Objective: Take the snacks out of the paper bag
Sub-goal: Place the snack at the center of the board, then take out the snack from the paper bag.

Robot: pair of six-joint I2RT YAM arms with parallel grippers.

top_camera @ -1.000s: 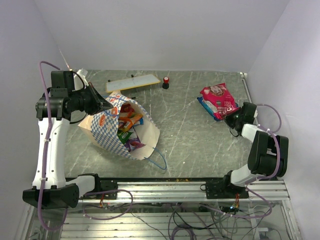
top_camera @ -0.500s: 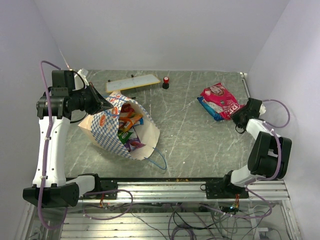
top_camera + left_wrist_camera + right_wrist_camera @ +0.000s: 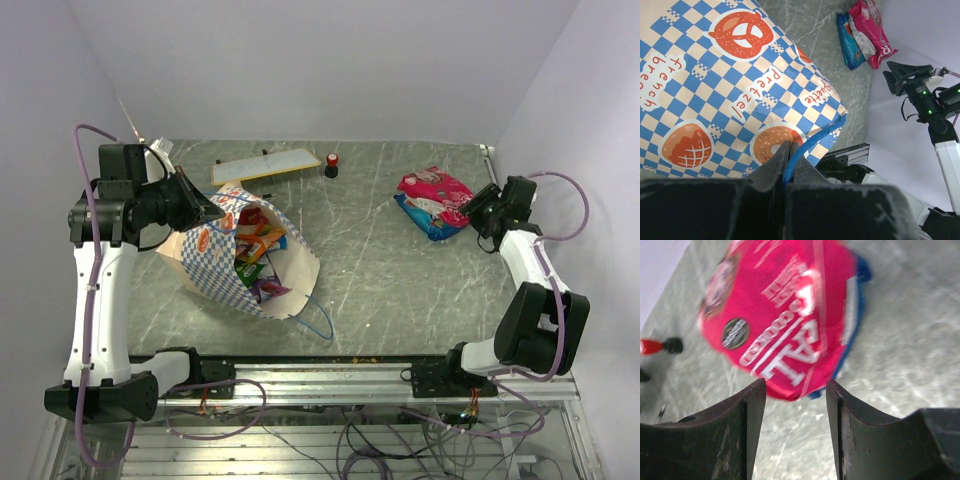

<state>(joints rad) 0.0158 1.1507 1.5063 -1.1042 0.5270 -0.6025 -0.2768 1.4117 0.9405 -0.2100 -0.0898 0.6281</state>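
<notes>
Bag lies on its side with the mouth open. Orange, green and purple packets are seen inside it. Left gripper is clenched on the blue handle at the bag's upper edge. Right gripper is spread, with nothing between the jaws. Well right of the bag, a red packet lies on a blue packet, just past the fingertips.

Risks, as judged:
- The thin cord may slip from the pinch, and the mouth would then collapse onto the packets.
- If the handle is pulled harder, the bag may be dragged or torn.
- The glossy removed packets may be nudged by the right arm.
</notes>
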